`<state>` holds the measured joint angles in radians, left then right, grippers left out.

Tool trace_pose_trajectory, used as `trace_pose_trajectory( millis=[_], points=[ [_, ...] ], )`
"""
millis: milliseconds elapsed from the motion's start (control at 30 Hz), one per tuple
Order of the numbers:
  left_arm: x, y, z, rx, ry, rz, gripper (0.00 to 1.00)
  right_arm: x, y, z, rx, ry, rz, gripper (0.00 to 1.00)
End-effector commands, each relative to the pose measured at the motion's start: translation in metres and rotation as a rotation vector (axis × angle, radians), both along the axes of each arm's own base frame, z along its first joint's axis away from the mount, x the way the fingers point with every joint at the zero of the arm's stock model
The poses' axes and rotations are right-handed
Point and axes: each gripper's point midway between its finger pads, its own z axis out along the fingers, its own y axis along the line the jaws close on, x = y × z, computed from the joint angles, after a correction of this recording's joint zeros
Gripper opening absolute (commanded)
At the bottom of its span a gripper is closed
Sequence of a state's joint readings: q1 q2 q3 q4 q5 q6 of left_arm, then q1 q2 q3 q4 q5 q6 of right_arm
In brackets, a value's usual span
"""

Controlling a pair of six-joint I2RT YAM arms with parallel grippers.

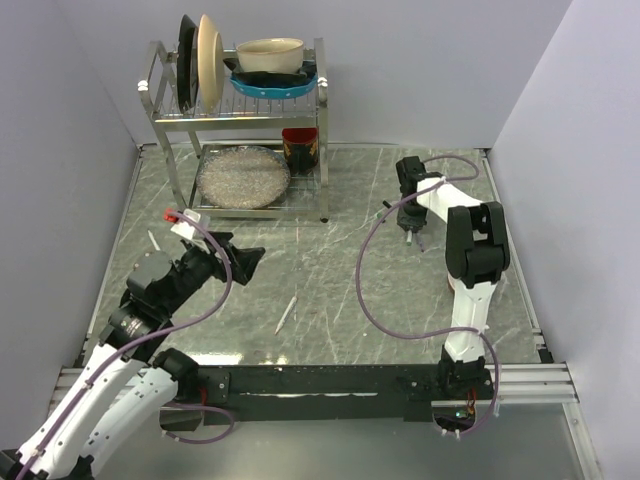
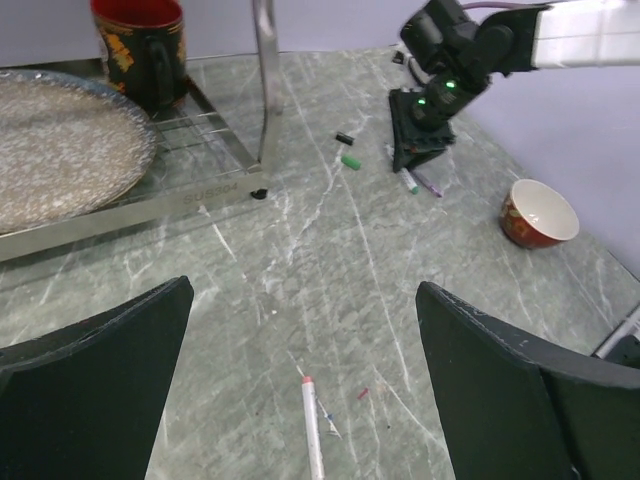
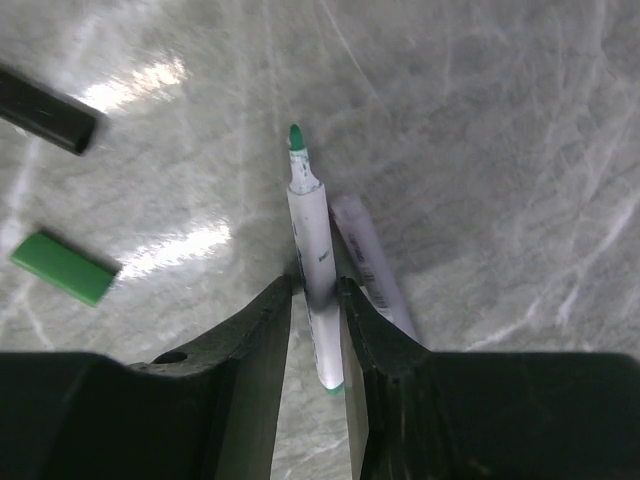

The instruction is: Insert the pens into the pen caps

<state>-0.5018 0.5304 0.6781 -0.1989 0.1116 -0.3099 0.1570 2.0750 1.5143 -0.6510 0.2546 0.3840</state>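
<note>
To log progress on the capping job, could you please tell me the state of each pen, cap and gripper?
right gripper, jaws shut on green pen.
green pen, uncapped, held.
left gripper, jaws open, empty.
green cap, off, lying on table.
black cap, off, lying on table.
red-tipped pen, uncapped, lying loose.
third pen, lying flat, cap unclear.

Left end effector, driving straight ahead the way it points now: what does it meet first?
Likely the dish rack, or the wall beyond the table; depth is hard to judge.
</note>
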Motion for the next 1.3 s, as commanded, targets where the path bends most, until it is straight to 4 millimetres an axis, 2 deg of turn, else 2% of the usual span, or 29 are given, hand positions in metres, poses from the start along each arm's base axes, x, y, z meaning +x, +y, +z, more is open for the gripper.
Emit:
trace_pose_trajectory(
  millis=[0,100,133,167,200,267,300,333,367,400,467,500,567,600,667,700,733,800,900,967,1000,1067,1100,1133,1200,1267],
  points=[
    [-0.022,-0.008,0.039,-0.077,-0.158,-0.103,0.99,0.004,0.005,0.005,0.035,0.021,0.000,0.35],
    [-0.028,-0.001,0.044,-0.139,-0.184,-0.078,0.99,0.002,0.009,0.003,0.062,0.031,0.008,0.31],
    [-0.026,0.003,0.041,-0.153,-0.167,-0.048,0.99,0.002,0.010,0.003,0.065,0.037,0.011,0.26],
    [-0.028,0.004,0.041,-0.185,-0.139,-0.041,0.99,0.000,0.011,0.002,0.076,0.047,0.021,0.15],
    [-0.026,0.006,0.037,-0.197,-0.111,-0.022,0.99,-0.002,0.013,0.000,0.085,0.055,0.024,0.10],
    [-0.021,0.012,0.018,-0.233,0.028,0.050,1.00,-0.005,0.018,0.002,0.102,0.053,0.031,0.00],
    [-0.016,0.014,0.010,-0.229,0.081,0.087,0.99,-0.014,0.024,-0.003,0.128,0.067,0.041,0.00],
    [-0.016,0.018,0.014,-0.245,0.110,0.114,0.99,-0.018,0.028,-0.004,0.139,0.067,0.046,0.00],
    [-0.012,0.024,0.002,-0.250,0.178,0.173,0.99,-0.018,0.038,0.006,0.154,0.031,0.063,0.00],
    [-0.010,0.024,-0.002,-0.250,0.211,0.190,0.99,-0.031,0.043,-0.001,0.160,0.051,0.069,0.00],
    [-0.009,0.027,-0.005,-0.289,0.278,0.237,0.99,-0.038,0.056,0.009,0.181,0.009,0.080,0.00],
    [-0.006,0.027,-0.009,-0.295,0.307,0.255,0.99,-0.054,0.068,0.003,0.186,0.029,0.107,0.00],
    [-0.008,0.019,-0.017,-0.326,0.364,0.231,0.99,-0.064,0.086,0.011,0.213,-0.003,0.129,0.00],
    [-0.008,0.014,-0.021,-0.321,0.382,0.210,0.99,-0.083,0.099,0.004,0.212,0.019,0.161,0.00],
    [-0.012,0.004,-0.029,-0.323,0.417,0.156,0.99,-0.092,0.117,0.016,0.254,-0.033,0.179,0.00],
    [-0.019,-0.008,-0.029,-0.327,0.440,0.083,0.99,-0.110,0.126,0.009,0.260,-0.013,0.206,0.00],
    [-0.025,-0.017,-0.033,-0.310,0.446,0.018,1.00,-0.115,0.133,0.017,0.289,-0.040,0.219,0.00],
    [-0.040,-0.036,-0.037,-0.305,0.476,-0.131,0.99,-0.127,0.145,0.016,0.331,-0.062,0.229,0.00],
    [-0.044,-0.046,-0.051,-0.345,0.522,-0.186,0.99,-0.138,0.169,0.028,0.414,-0.105,0.274,0.00],
    [-0.045,-0.050,-0.050,-0.380,0.520,-0.206,0.99,-0.144,0.183,0.044,0.466,-0.146,0.295,0.00],
    [-0.048,-0.052,-0.056,-0.387,0.535,-0.220,0.99,-0.145,0.190,0.059,0.502,-0.182,0.307,0.00],
    [-0.048,-0.054,-0.054,-0.407,0.518,-0.237,0.98,-0.153,0.212,0.079,0.599,-0.217,0.334,0.00],
    [-0.048,-0.055,-0.059,-0.416,0.531,-0.242,0.96,-0.156,0.219,0.098,0.644,-0.261,0.348,0.00],
    [-0.050,-0.058,-0.052,-0.433,0.505,-0.276,0.94,-0.161,0.233,0.112,0.701,-0.287,0.358,0.00],
    [-0.050,-0.061,-0.061,-0.448,0.540,-0.285,0.93,-0.166,0.243,0.137,0.756,-0.353,0.378,0.00],
    [-0.045,-0.062,-0.063,-0.453,0.538,-0.272,0.93,-0.164,0.240,0.145,0.710,-0.372,0.351,0.02]
  ],
)
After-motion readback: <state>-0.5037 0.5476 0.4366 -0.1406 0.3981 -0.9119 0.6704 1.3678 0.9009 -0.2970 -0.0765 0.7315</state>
